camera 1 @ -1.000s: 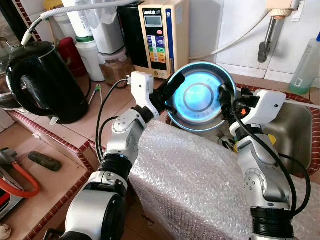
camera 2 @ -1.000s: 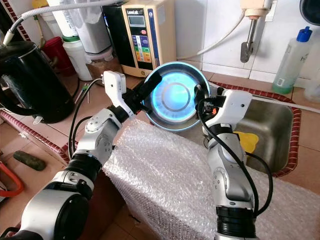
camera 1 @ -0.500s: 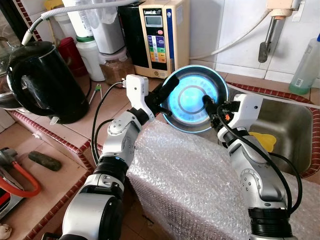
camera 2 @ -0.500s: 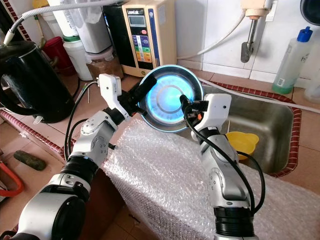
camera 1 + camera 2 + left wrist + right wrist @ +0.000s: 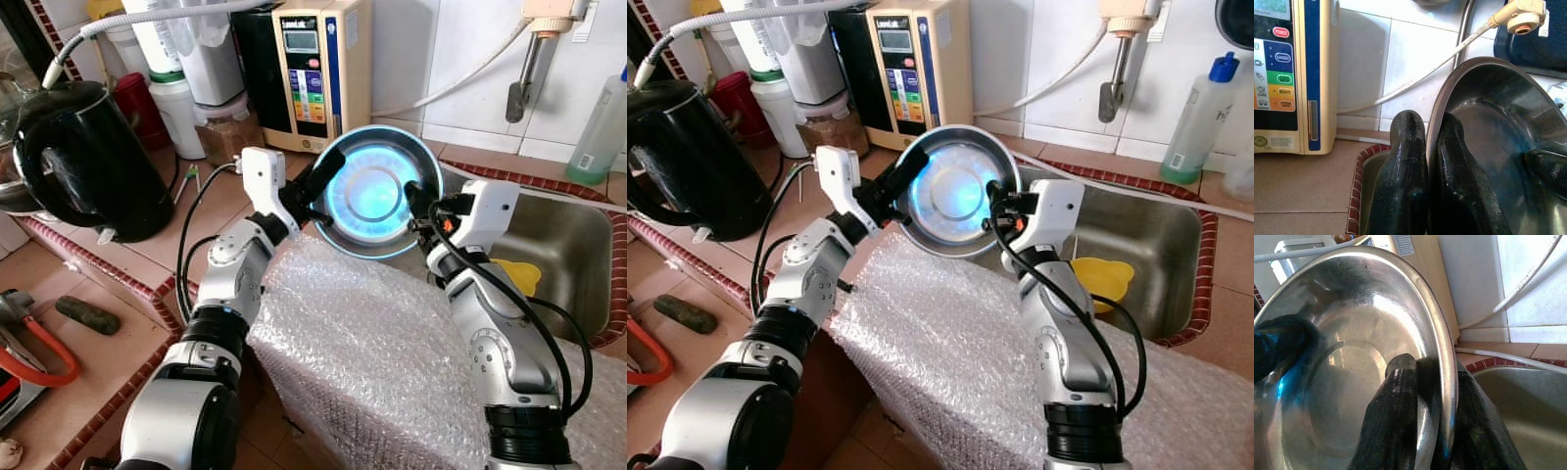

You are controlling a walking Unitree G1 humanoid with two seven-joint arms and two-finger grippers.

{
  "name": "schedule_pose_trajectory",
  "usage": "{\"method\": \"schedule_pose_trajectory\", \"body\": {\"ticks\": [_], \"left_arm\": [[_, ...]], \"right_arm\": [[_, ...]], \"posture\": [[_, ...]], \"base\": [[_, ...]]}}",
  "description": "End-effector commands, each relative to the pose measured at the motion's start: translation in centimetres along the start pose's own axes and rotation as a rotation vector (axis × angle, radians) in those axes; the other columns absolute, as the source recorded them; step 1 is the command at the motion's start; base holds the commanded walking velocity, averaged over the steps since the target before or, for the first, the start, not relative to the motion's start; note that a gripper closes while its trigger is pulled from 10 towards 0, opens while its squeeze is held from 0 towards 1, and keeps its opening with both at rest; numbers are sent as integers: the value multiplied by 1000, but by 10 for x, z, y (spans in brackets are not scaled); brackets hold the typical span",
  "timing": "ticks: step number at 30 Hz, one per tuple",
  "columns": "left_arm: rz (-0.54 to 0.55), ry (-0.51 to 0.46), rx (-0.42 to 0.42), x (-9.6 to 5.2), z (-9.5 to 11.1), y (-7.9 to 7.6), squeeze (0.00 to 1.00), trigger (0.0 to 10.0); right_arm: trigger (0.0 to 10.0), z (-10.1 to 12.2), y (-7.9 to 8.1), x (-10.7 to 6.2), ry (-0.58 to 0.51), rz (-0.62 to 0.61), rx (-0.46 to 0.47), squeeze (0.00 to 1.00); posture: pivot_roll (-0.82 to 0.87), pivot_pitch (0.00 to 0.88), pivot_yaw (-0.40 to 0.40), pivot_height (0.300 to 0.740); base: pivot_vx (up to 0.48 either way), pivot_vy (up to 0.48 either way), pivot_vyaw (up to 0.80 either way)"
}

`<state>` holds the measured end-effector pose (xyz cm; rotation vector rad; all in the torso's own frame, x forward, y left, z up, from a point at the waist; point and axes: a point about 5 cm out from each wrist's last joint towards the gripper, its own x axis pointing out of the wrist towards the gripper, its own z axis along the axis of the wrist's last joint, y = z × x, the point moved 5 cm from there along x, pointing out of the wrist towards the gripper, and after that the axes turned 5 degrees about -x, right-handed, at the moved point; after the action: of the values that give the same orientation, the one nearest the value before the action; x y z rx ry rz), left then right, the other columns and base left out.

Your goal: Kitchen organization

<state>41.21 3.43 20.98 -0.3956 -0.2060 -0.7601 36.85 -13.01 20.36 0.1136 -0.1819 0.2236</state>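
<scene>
A shiny steel bowl (image 5: 377, 191) with a blue reflection inside is held tilted up on edge above the counter, its hollow facing me. My left gripper (image 5: 326, 168) is shut on its left rim, one finger (image 5: 1400, 166) outside and one inside. On the opposite rim my right gripper (image 5: 414, 201) is shut too, its fingers (image 5: 1393, 416) pinching the edge. The bowl (image 5: 955, 191) hangs over the left end of the sink (image 5: 578, 245).
Bubble wrap (image 5: 372, 362) covers the counter in front of me. A yellow cup (image 5: 1099, 272) lies in the sink. A black kettle (image 5: 83, 157), a beige water ionizer (image 5: 313, 69), white jars (image 5: 176, 108) and a detergent bottle (image 5: 1200, 108) stand along the back.
Both arms have kept the bowl in nearly the same place over the sink edge. Its rim has tipped a little; both grips held throughout.
</scene>
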Motion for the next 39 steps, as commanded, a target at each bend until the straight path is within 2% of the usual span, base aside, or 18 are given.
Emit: {"method": "schedule_pose_trajectory", "body": {"ticks": [1,7,8,9,10,26,31,34,39], "left_arm": [[-79,-13,39,7,7,-16,0,0],[-72,23,48,7,0,-15,0,0],[-69,36,49,6,-2,-14,1000,2235],[-73,43,43,6,-4,-15,1000,6392],[-88,52,24,5,-6,-16,1000,10000],[-125,85,44,2,-11,-20,1000,10000],[-184,138,40,-7,-20,-23,1000,10000],[-259,201,60,-15,-30,-27,1000,10000],[-272,249,89,-24,-38,-24,1000,10000]], "right_arm": [[0,-13,0,3,65,-33,-8,0],[0,-14,0,2,69,-37,-6,0],[0,-15,0,2,69,-37,-6,0],[0,-15,0,2,69,-38,-6,0],[0,-14,0,2,69,-39,-6,0],[0,-13,-5,2,63,-63,-15,0],[0,-12,-14,1,59,-101,-27,0],[0,-12,-20,1,59,-121,-33,0],[0,-11,-26,1,60,-142,-46,0]], "posture": [[-32,0,146,740],[-30,0,146,740],[-31,0,147,740],[-31,0,147,740],[-31,0,147,740],[-33,0,149,740],[-32,0,149,740],[-27,0,147,740],[-28,0,146,740]], "base": [[0,0,0],[0,0,0],[0,0,0],[0,0,0],[0,0,0],[0,0,0],[0,0,0],[0,0,0],[0,0,0]]}}
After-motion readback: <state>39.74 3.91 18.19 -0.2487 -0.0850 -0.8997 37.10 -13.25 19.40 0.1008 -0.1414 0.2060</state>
